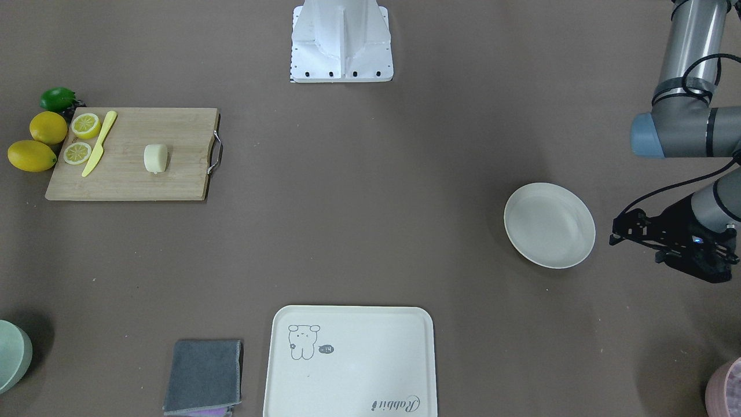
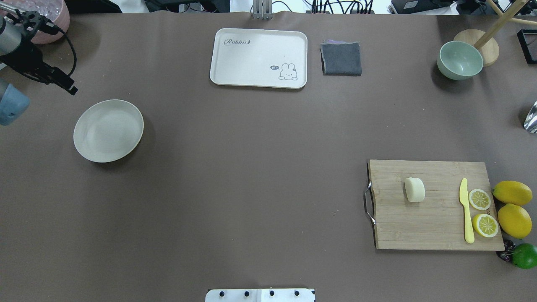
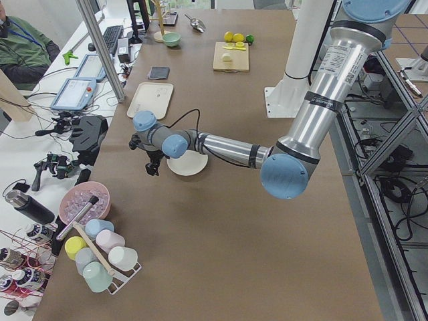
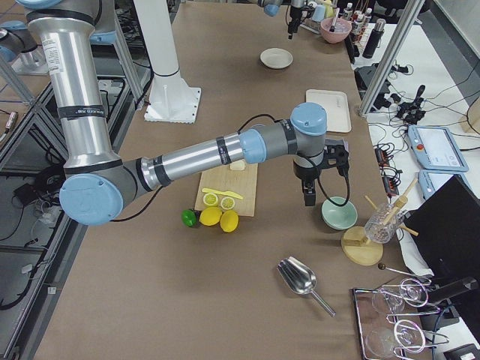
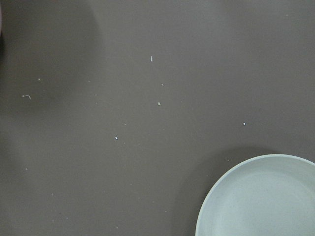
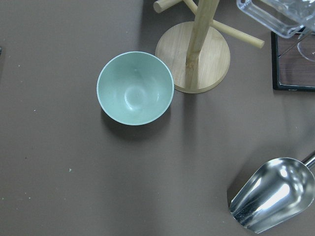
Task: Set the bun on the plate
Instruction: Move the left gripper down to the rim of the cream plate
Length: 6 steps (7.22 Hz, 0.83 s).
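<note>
The bun (image 1: 156,158) is a pale cream lump lying on a wooden cutting board (image 1: 173,179), and it also shows in the overhead view (image 2: 414,189). The plate (image 1: 549,225) is round, off-white and empty, far across the table from the bun (image 2: 108,130); its rim fills a corner of the left wrist view (image 5: 261,201). My left gripper (image 1: 615,236) hovers beside the plate's outer side (image 2: 72,89), holding nothing; its jaws are wide open, though I cannot tell whether they are moving. My right gripper (image 4: 309,196) hangs above the table near a green bowl (image 4: 338,213), and its jaws are wide open.
On the board lie a yellow knife (image 2: 466,211) and two lemon halves (image 2: 479,199); whole lemons (image 2: 512,192) and a lime (image 2: 525,256) sit beside it. A cream tray (image 2: 235,77), a grey cloth (image 2: 341,58), a pink bowl (image 2: 50,16), a wooden stand (image 6: 199,56) and a metal scoop (image 6: 273,194) line the edges.
</note>
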Tool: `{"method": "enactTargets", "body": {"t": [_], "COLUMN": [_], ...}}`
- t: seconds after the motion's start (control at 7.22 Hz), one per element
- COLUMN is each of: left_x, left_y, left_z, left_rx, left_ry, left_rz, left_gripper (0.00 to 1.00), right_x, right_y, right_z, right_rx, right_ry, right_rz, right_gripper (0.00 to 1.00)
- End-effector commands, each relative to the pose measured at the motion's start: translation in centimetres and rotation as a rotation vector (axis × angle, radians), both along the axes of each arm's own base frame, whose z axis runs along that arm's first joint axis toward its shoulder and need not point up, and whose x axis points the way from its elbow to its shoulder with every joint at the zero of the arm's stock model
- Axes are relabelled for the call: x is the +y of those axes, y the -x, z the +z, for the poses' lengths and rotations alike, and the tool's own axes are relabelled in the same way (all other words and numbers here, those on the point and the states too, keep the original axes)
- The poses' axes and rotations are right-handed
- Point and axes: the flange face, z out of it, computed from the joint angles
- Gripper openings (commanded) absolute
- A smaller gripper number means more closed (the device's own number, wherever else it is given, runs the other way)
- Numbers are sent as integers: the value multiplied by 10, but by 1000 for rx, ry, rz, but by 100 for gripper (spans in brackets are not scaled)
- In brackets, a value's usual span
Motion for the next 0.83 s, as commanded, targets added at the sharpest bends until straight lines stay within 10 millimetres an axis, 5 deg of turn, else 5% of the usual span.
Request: {"method": "enactTargets", "body": {"t": [0.0, 0.28, 0.69], "left_x": [10, 22, 26], "left_y": [-29, -58, -75], "left_z": [3, 5, 32], "left_rx": [11, 8, 6], "left_ry": [-19, -25, -32], "left_rz": [47, 92, 115], "left_gripper": [94, 86, 71], "right_x": [-2, -2, 1], "right_y": [0, 0, 0], "right_z": [-4, -5, 0], "right_rx": [-1, -1, 0], "right_ry": [-6, -8, 0], "right_rz": [1, 1, 1], "right_gripper": [100, 100, 100]}}
